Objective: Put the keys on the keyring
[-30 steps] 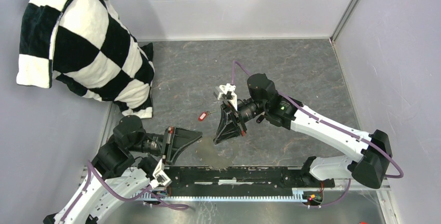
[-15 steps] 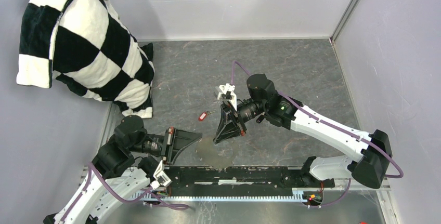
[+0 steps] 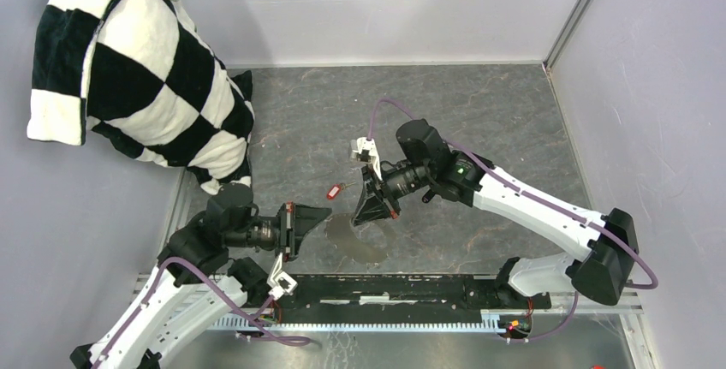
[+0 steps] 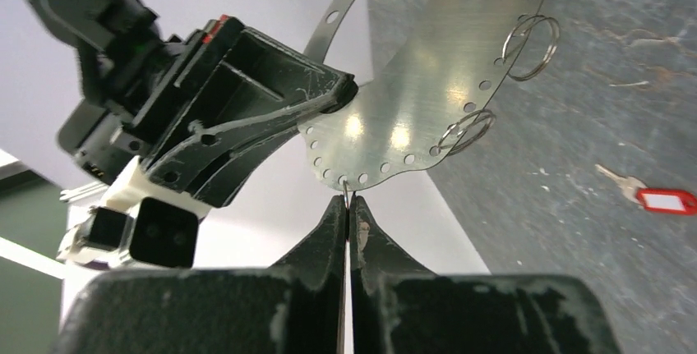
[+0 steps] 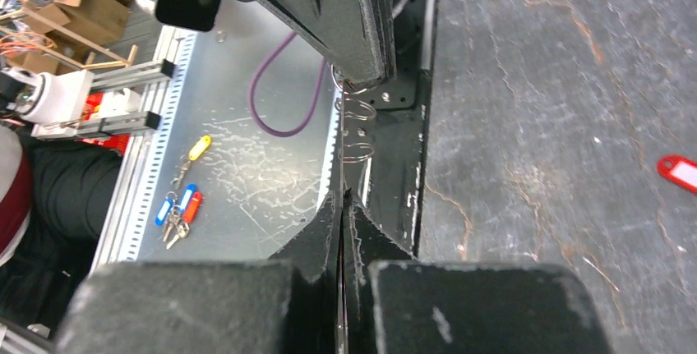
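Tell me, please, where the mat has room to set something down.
Bare: far mat between back wall and right arm, and along the right wall. Crowded: centre, where left tool and right tool grip the metal plate beside the red-tagged key.

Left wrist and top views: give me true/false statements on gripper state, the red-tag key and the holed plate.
1. The red-tagged key lies unheld on the table. True.
2. Both grippers are open. False: the left gripper is shut at the edge of the holed metal plate, and the right gripper is shut on the plate.
3. Split rings hang from the plate's edge holes. True.
4. The red-tagged key is threaded on a ring. False: it lies apart from the plate.
5. The checkered pillow sits far right. False: it is far left.
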Controlling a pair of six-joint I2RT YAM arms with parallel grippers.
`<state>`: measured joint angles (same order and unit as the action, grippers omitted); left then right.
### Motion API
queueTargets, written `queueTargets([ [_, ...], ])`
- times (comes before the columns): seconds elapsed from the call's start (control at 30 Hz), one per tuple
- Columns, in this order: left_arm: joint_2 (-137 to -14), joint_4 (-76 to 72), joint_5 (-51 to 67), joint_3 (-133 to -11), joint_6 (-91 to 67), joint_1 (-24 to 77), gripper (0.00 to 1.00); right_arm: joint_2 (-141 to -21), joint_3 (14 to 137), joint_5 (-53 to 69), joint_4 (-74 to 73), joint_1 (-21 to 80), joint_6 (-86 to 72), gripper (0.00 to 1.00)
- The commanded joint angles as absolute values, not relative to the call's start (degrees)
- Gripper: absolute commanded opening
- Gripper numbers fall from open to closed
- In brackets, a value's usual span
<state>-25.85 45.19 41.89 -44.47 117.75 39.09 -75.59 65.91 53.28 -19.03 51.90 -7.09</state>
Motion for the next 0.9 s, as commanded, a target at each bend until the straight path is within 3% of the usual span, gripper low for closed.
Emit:
queueTargets([
  [0.0,-27.43,52.32,36.77,-46.86,124.5,39.02,0.02,-75.88,69.68,48.11,-22.05,51.33,-4.49,0.0],
  [0.3,-30.63,58.4,35.4,-49.92,122.65,39.02,0.07,-77.2,69.41,47.37,-19.86,51.27,-5.67,0.0],
  [0.47,-33.02,60.35,36.33,-53.56,113.86,39.02,0.4,-76.37,67.96,48.69,-19.65,51.26,-4.55,0.0],
  [0.73,-33.26,58.61,39.52,-54.44,105.87,39.02,0.6,-75.61,67.76,52.82,-20.11,51.21,-2.43,0.01],
  [0.87,-33.29,55.95,38.83,-54.4,96.97,39.02,0.63,-74.94,67.49,55.4,-20.26,50.99,-1.55,0.0],
])
